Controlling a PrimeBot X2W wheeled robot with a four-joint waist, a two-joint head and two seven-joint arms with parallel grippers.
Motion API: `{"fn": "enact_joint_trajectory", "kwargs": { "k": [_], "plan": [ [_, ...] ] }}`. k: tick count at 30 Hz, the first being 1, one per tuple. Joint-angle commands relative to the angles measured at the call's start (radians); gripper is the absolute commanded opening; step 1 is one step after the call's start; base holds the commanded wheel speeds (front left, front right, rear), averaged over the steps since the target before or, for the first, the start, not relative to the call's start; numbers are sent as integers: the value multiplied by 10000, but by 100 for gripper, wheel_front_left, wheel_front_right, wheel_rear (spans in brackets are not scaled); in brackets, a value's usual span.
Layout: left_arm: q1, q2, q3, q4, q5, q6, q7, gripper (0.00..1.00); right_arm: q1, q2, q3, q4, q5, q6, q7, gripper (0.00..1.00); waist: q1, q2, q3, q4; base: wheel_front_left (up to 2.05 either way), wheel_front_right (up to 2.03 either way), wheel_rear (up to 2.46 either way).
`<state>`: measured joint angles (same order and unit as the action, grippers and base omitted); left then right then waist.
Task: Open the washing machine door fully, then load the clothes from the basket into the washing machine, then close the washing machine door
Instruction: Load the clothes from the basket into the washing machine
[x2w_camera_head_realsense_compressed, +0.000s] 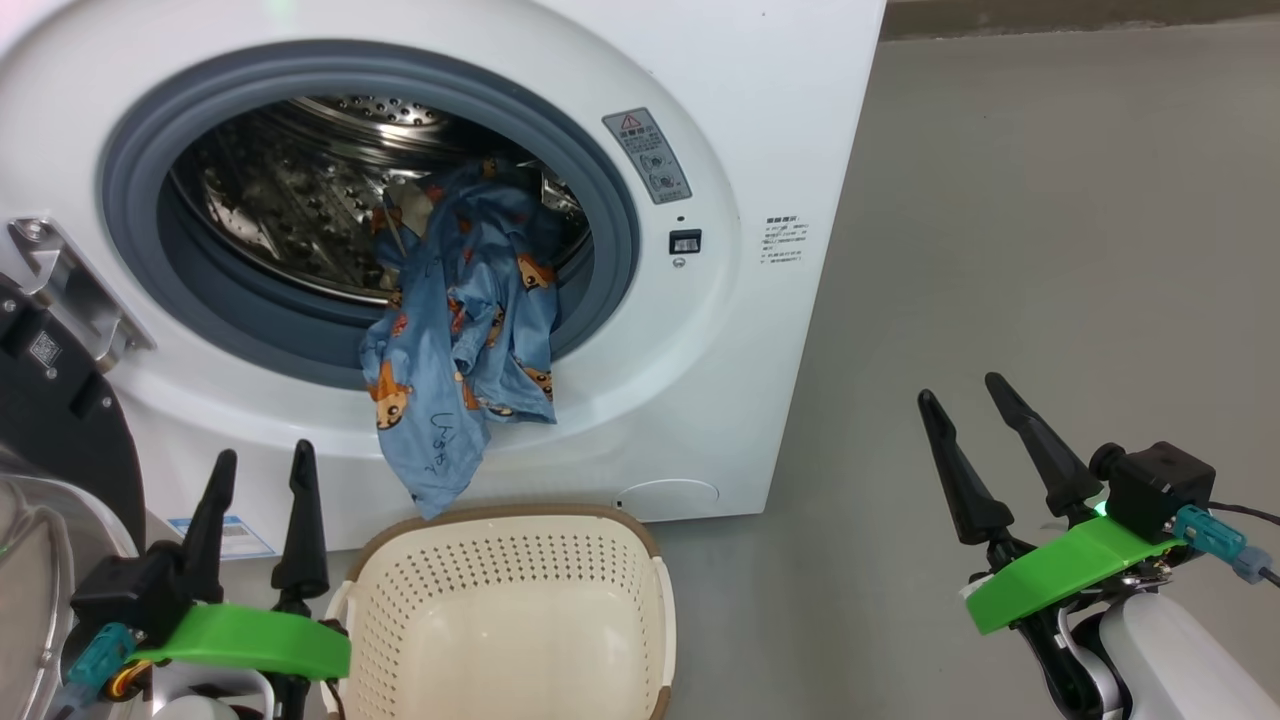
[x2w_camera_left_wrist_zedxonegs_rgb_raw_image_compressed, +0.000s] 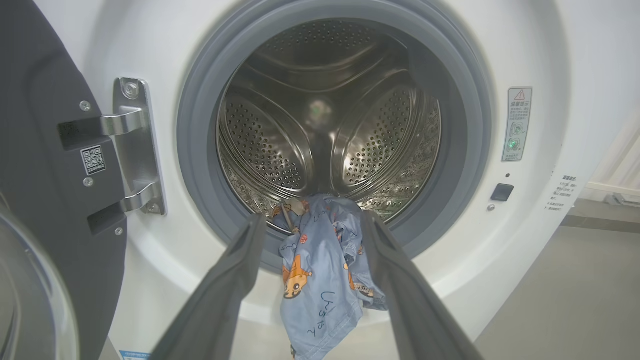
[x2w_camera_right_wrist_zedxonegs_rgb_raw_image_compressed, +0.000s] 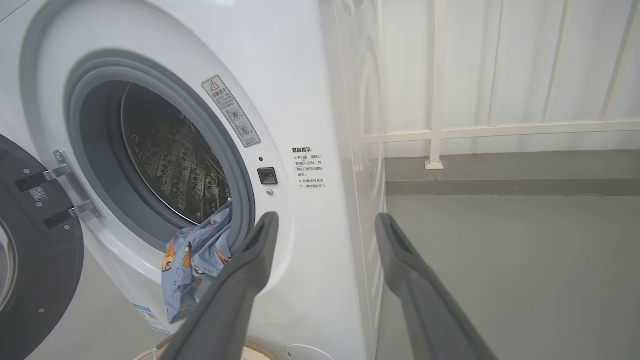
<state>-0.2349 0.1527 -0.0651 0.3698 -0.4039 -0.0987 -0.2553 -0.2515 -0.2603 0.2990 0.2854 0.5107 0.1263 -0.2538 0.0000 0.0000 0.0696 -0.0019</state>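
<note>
1. Head view: the left gripper (x2w_camera_head_realsense_compressed: 264, 452), jaws spread and holding nothing, stands just left of the basket (x2w_camera_head_realsense_compressed: 500, 512), whose inside lies bare. The right gripper (x2w_camera_head_realsense_compressed: 959, 388), jaws also spread and empty, hangs over the grey floor (x2w_camera_head_realsense_compressed: 1000, 250), well right of the washing machine (x2w_camera_head_realsense_compressed: 760, 150).
2. Ahead and to the right of the left jaws, the clothes (x2w_camera_head_realsense_compressed: 460, 330) hang out of the drum (x2w_camera_head_realsense_compressed: 270, 200) over the lower gasket (x2w_camera_head_realsense_compressed: 370, 85), with the tail ending near the basket's rear rim. Black handwritten marks on the cloth cannot be read.
3. Left wrist view: the clothes show between the two spread fingers. The washing machine door (x2w_camera_left_wrist_zedxonegs_rgb_raw_image_compressed: 40, 150) stands swung open left of the jaws and bears a QR-code sticker (x2w_camera_left_wrist_zedxonegs_rgb_raw_image_compressed: 93, 159) beside the hinge (x2w_camera_left_wrist_zedxonegs_rgb_raw_image_compressed: 132, 145).
4. Writing: a grey warning label (x2w_camera_head_realsense_compressed: 647, 155) with a red triangle sits right of the opening, and printed Chinese text (x2w_camera_head_realsense_compressed: 786, 243) lies further right. A blue label sticker (x2w_camera_head_realsense_compressed: 250, 540) sits behind the left fingers. All three are too small to read.
</note>
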Motion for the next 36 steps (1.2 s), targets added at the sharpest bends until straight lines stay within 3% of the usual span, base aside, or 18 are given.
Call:
{"fn": "enact_joint_trajectory", "kwargs": {
  "k": [1, 25, 36],
  "plan": [
    [-50, 193, 287, -320, -100, 74, -65, 100, -16, -160, 215, -210, 194, 44, -80, 100, 0, 0, -30, -12, 0, 0, 0],
    [-26, 242, 165, -357, -369, 189, 46, 100, -121, -187, 373, -123, 276, 44, -80, 100, 0, 0, 50, -304, 0, 0, 0],
    [-342, 233, -220, 363, -707, -20, 638, 100, -271, -163, 372, -179, 246, 44, -80, 100, 0, 0, 318, -572, 0, 0, 0]
  ]
}}
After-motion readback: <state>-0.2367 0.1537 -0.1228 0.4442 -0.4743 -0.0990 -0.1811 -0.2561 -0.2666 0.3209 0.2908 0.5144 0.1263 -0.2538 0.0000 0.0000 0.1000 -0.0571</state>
